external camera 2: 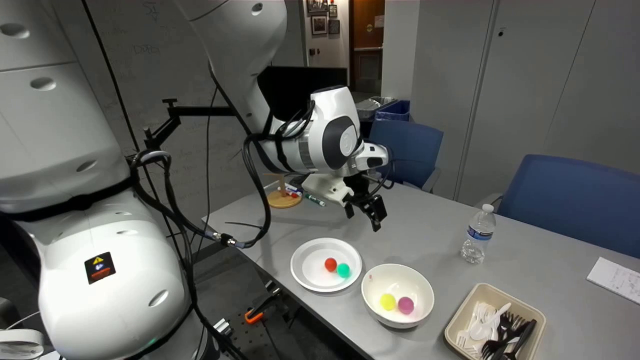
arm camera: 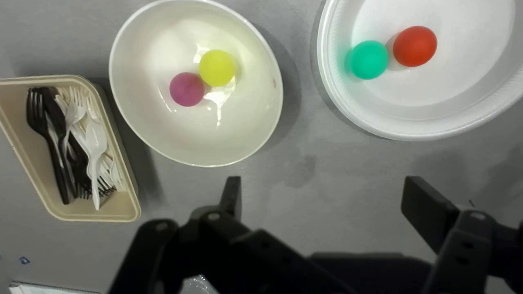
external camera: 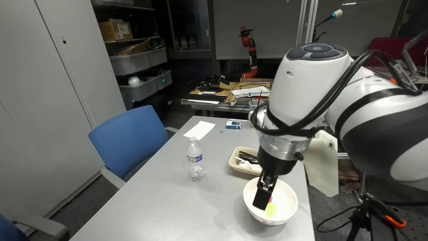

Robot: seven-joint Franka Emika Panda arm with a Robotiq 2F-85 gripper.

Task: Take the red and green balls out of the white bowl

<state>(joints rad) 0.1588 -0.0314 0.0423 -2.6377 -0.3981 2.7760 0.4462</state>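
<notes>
The red ball (external camera 2: 330, 264) and green ball (external camera 2: 343, 270) lie side by side on a white plate (external camera 2: 312, 281). They also show in the wrist view as the red ball (arm camera: 415, 46) and green ball (arm camera: 369, 59). The white bowl (external camera 2: 423, 300) stands beside the plate and holds a yellow ball (external camera 2: 387, 301) and a pink-purple ball (external camera 2: 406, 305). In an exterior view the bowl (external camera: 288, 202) is partly covered by my gripper (external camera: 262, 200), and the plate is out of sight. My gripper (arm camera: 322, 192) is open and empty, above the table, apart from bowl and plate.
A beige tray of black and white utensils (external camera 2: 539, 322) stands beside the bowl. A water bottle (external camera 2: 478, 235) stands upright farther off. A round wooden stand (external camera 2: 284, 200) with markers is at the table's far end. Blue chairs (external camera: 130, 140) stand along the table edge.
</notes>
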